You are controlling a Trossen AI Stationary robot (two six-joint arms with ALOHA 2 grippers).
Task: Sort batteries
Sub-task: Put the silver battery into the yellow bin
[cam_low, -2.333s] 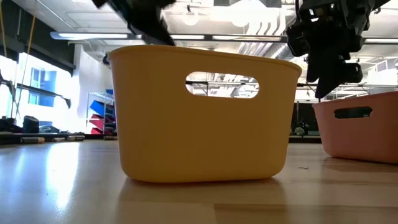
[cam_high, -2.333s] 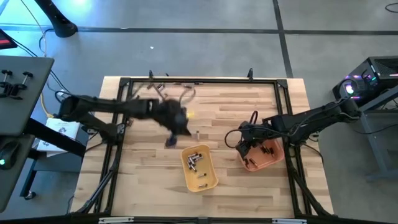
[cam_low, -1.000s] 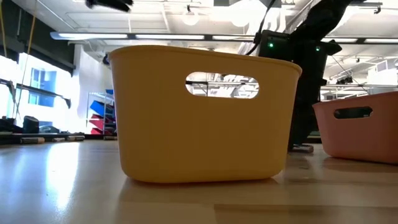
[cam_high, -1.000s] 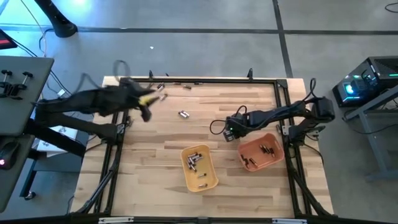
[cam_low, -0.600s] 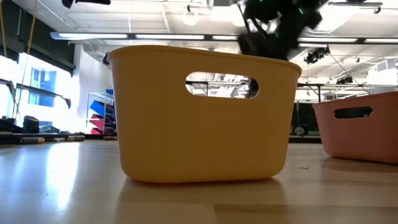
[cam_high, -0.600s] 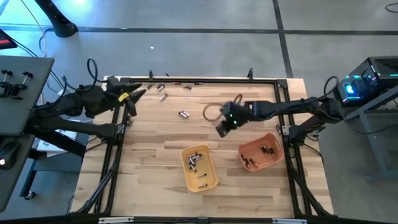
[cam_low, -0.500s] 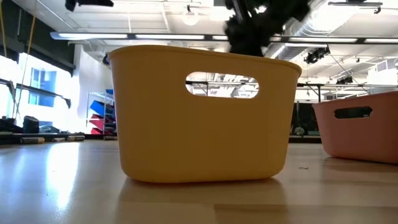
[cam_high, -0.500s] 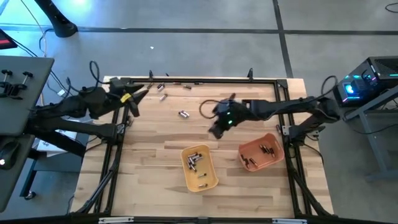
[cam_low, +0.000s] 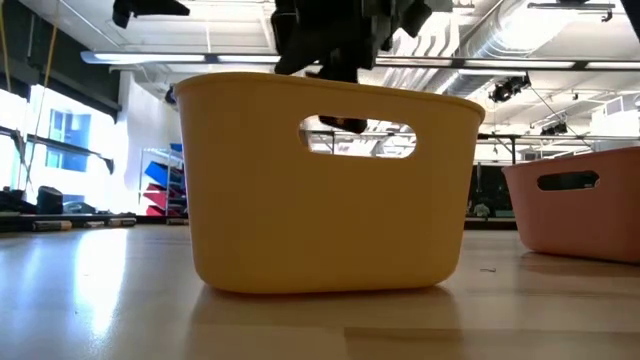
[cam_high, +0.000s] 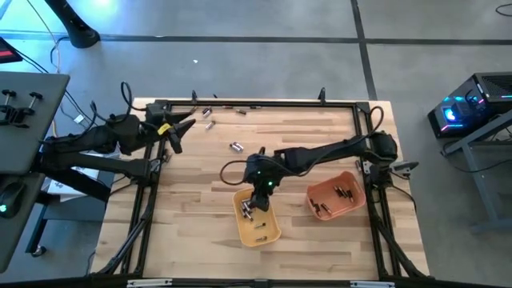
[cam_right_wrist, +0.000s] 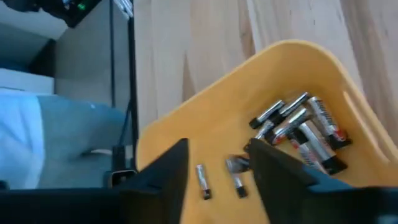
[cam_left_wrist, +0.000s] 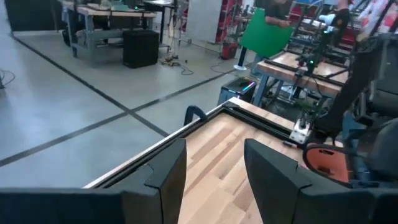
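— Right end effector (cam_high: 258, 194)?
— Over the yellow tray (cam_high: 273, 226), above its far end. Fingers (cam_right_wrist: 166, 171) parted in the wrist view, nothing between them; tray floor and batteries (cam_right_wrist: 303, 132) visible through the gap.

— Batteries in the yellow tray?
— A cluster (cam_high: 250, 204) at the far end, just under the right end effector. A few single ones (cam_high: 261, 229) nearer the tray's near end.

— Elsewhere?
— Several in the orange tray (cam_high: 352, 207), just right of the yellow tray: some (cam_high: 345, 192) by its far wall, some (cam_high: 322, 210) by its near left corner. Two loose (cam_high: 236, 146) on the bench (cam_high: 312, 136), beyond the yellow tray. A few more (cam_high: 210, 126) further out still, toward the bench's far left corner.

— Left end effector (cam_high: 177, 132)?
— Well away from the yellow tray, up by the bench's far left corner. Fingers (cam_left_wrist: 165, 167) spread apart, holding nothing; bare bench between them.

— From bench height?
— Yellow tray's side wall with its handle slot fills the middle. Right end effector (cam_low: 335, 45) dark just above the rim. Orange tray (cam_low: 575, 215) at the right edge.
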